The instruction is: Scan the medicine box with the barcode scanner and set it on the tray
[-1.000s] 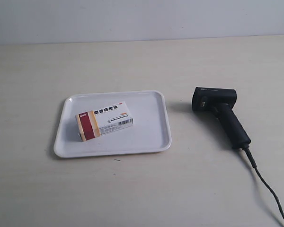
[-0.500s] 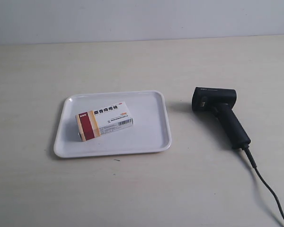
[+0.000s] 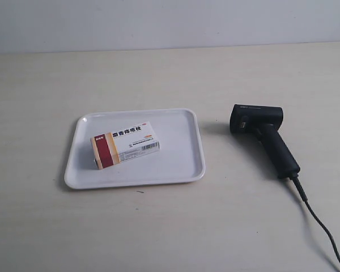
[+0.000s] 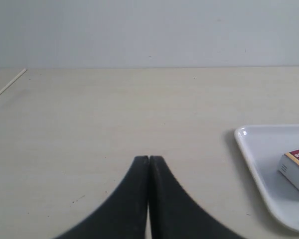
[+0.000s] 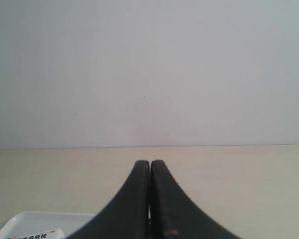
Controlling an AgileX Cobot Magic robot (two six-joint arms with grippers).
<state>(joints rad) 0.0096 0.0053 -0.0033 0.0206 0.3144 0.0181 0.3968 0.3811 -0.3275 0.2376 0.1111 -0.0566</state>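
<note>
The medicine box (image 3: 124,145) lies flat inside the white tray (image 3: 181,164), its red and tan end toward the tray's left side. To the tray's right the black barcode scanner (image 3: 264,136) rests on the table, its cable (image 3: 320,226) trailing to the lower right. No arm shows in the exterior view. My left gripper (image 4: 149,158) is shut with nothing in it, over bare table, with the tray (image 4: 254,159) and the box (image 4: 295,167) off to one side. My right gripper (image 5: 150,162) is also shut and holds nothing; the tray's corner (image 5: 20,221) and the box's edge (image 5: 40,235) peek beside it.
The pale table (image 3: 170,73) ends at a grey wall (image 3: 170,22) at the back. A thin pale line (image 4: 7,85) crosses the table in the left wrist view.
</note>
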